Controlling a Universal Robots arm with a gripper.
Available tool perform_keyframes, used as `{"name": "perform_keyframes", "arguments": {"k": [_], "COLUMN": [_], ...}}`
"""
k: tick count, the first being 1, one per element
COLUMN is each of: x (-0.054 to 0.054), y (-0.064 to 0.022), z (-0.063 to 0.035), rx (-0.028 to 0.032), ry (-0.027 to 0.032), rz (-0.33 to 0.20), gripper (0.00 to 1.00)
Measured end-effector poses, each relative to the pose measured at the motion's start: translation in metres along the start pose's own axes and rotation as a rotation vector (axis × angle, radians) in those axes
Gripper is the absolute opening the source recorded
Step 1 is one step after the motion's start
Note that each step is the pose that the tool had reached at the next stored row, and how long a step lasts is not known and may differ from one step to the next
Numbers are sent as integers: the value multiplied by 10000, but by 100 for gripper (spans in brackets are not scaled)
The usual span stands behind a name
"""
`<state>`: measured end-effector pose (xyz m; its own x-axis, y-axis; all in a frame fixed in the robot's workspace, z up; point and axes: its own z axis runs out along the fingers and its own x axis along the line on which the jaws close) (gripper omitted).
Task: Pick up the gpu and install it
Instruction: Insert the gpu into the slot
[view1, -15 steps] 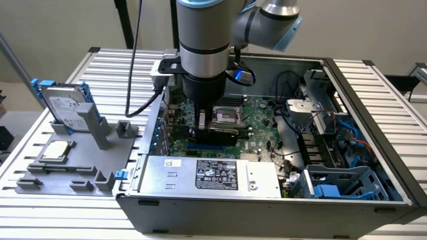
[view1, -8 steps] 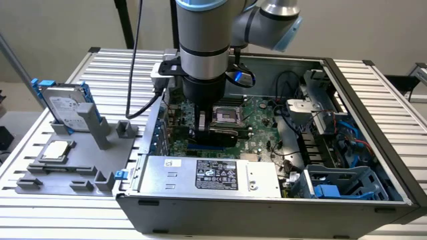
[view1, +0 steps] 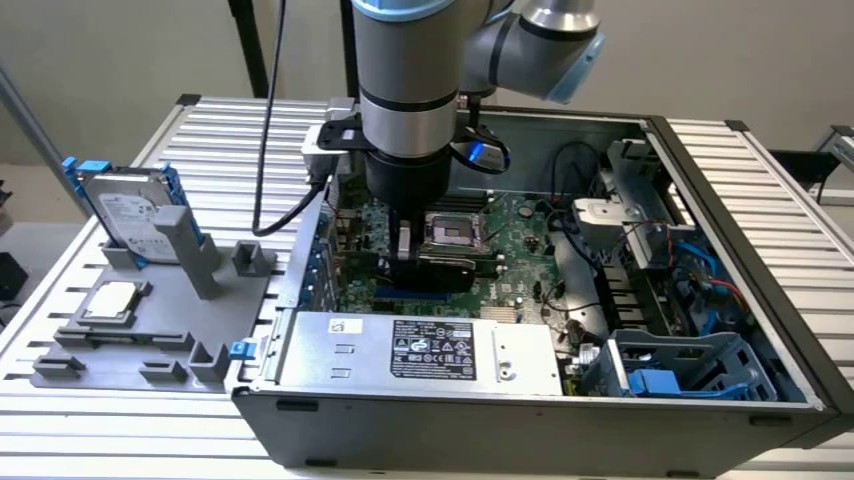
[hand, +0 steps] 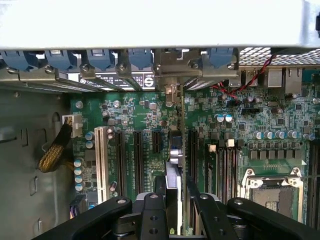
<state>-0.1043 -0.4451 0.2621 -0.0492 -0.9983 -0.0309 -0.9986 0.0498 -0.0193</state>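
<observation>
Fixture tray: on the exterior view's left, the grey holder (view1: 147, 340) carries the hard drive (view1: 134, 215) standing in its blue rails and the square CPU chip (view1: 112, 300) lying flat. I see no expansion card there, so the pick-up half of the job looks done.

Arm: the Universal Robots arm (view1: 407, 90) comes straight down into the open computer case (view1: 534, 400), right over the motherboard (view1: 521, 235).

Gripper: the gripper (hand: 177, 210) is partly closed, its 2 black fingers (hand: 152, 215) pinching the upper edge of the gpu (hand: 176, 165). It has hold of the card; it is not standing empty.

Card position: seen edge-on in the wrist view, the gpu stands upright among the long black expansion slots (hand: 137, 155), its far end reaching toward the silver end bracket (hand: 172, 90) at the case's rear slot openings.

Seating: I cannot tell whether the card edge is fully down in its slot or just resting at the mouth of it; the contact line is hidden by the card itself.

Socket side: toward the wrist view's right, the CPU socket (view1: 454, 232) sits open and bare, apart from the card.

Progress: by my judgement, well along. Card lifted, carried in, lined up with a slot. Left to confirm: full seating and letting go.
</observation>
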Motion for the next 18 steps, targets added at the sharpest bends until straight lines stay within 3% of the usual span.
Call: {"name": "perform_keyframes", "arguments": {"k": [11, 18], "x": [2, 1], "y": [7, 11], "z": [48, 61], "rx": [2, -5], "ry": [94, 94], "rz": [-12, -13], "gripper": [27, 27]}}
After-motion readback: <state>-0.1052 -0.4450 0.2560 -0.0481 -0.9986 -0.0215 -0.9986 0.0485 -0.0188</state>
